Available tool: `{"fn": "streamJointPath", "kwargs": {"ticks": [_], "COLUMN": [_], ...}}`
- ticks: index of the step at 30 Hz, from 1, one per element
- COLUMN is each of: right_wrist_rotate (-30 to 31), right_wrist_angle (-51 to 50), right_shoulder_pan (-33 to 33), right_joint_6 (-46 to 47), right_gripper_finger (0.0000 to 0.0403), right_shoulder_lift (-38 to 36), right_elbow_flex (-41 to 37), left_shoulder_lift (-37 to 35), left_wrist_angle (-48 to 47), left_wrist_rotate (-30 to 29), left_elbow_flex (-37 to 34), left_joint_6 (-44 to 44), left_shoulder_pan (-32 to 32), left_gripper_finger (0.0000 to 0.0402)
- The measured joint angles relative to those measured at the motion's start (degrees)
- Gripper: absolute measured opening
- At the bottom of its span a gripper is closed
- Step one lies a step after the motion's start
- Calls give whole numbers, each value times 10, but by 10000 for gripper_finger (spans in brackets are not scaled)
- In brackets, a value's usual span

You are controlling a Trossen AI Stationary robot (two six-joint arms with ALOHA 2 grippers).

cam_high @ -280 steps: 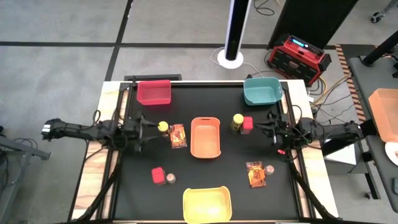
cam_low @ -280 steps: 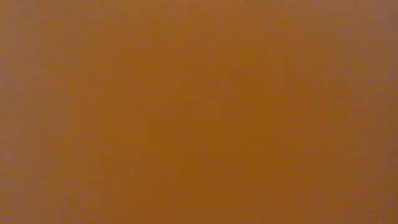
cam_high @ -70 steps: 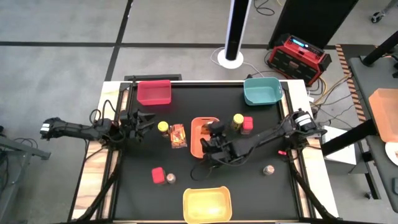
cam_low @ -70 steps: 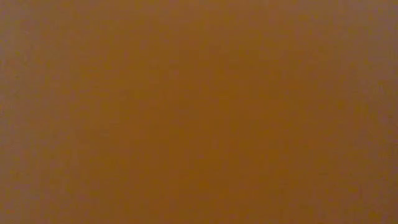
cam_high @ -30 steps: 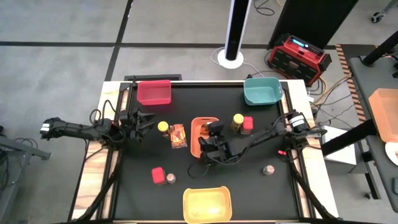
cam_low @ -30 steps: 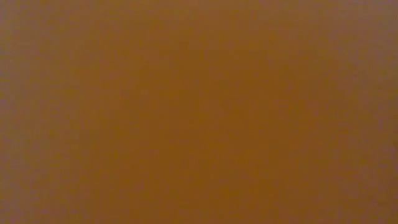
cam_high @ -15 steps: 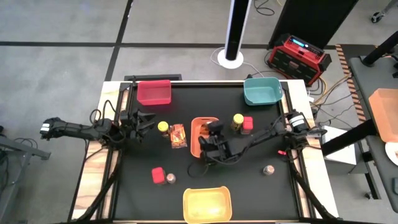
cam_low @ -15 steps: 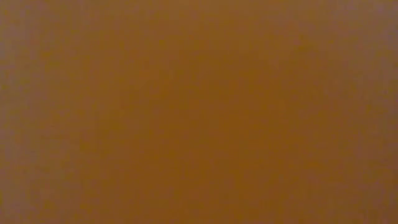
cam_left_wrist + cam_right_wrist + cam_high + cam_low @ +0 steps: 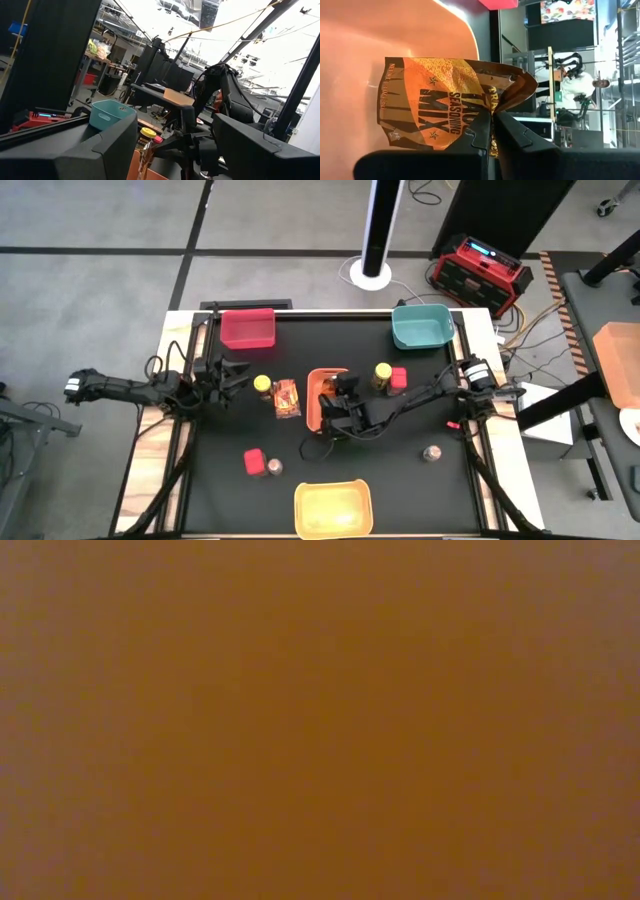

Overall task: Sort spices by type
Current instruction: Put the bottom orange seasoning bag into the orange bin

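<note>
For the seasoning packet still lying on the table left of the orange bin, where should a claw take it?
The packet lies flat, so come from above and pinch a short edge. Its left side is crowded by the yellow-lidded jar; the edge nearer the orange bin looks freer.

A black surface (image 9: 210, 500) is carrying four bins, with the orange bin (image 9: 318, 392) sitting at its middle. Around that bin, a red bin (image 9: 247, 328) and teal bin (image 9: 421, 326) are lying at the far corners and a yellow bin (image 9: 332, 508) at the near edge, with a yellow-lidded jar (image 9: 262, 385) and a printed packet (image 9: 287, 398) just left of it.
</note>
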Motion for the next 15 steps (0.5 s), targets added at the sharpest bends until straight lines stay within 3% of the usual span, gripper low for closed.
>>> {"fn": "streamJointPath", "kwargs": {"ticks": [15], "right_wrist_rotate": [-28], "right_wrist_angle": [0], "right_shoulder_pan": [-18], "right_joint_6": [-7], "right_gripper_finger": [13], "right_shoulder_lift": [0], "right_elbow_flex": [0], "left_shoulder_lift": [0], "left_wrist_angle": [-2], "left_wrist_rotate": [0], "left_elbow_flex": [0], "left_joint_6": [0], "left_shoulder_pan": [0], "left_gripper_finger": [246]}}
